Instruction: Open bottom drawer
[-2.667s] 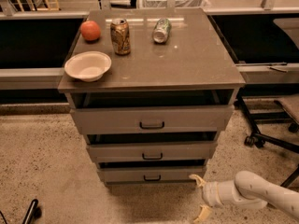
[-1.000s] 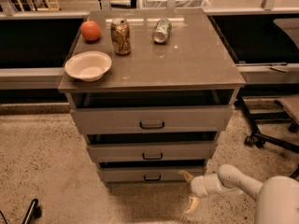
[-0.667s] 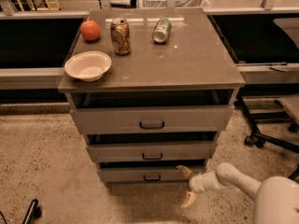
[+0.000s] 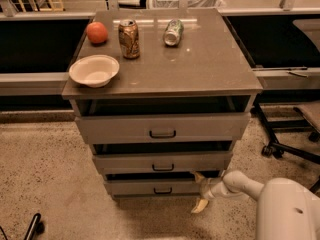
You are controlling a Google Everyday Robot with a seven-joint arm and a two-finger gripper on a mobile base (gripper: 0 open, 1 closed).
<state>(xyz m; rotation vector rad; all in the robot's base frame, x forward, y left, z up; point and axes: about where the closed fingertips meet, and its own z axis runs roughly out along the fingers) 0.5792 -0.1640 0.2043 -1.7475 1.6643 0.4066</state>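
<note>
A thin black object [image 4: 33, 226] pokes up from the speckled stone floor [image 4: 45, 169] at the far left, low down. Next comes the grey-brown cabinet [image 4: 200, 64] with its flat top. On the top's left front corner sits a shallow white bowl [image 4: 94, 70], and behind it a round orange-red fruit [image 4: 97, 32]. Just right of the fruit a gold-brown drink can [image 4: 129, 38] stands upright, and further right a green and silver can [image 4: 173, 32] lies on its side near the back edge.

Below the top, three drawer fronts are stacked, each with a dark gap above it: the widest top drawer [image 4: 115, 129] with the largest handle, the mid-sized middle drawer [image 4: 125, 163], and the narrowest one, the bottom drawer [image 4: 130, 187], lowest on the cabinet just above the floor. Its small dark bar handle [image 4: 162, 190] sits at its centre.

My gripper [image 4: 201, 191] is at the right end of the bottom drawer front, well to the right of the handle. Its two pale fingers [image 4: 199, 176] are spread wide apart, one pointing up by the gap above the drawer and the other down toward the floor, holding nothing. I cannot tell whether either touches the drawer. My white arm [image 4: 245, 184] runs right to its bulky white upper part. Behind it, a black office chair base [image 4: 285, 146] with castors stands at the right edge.
</note>
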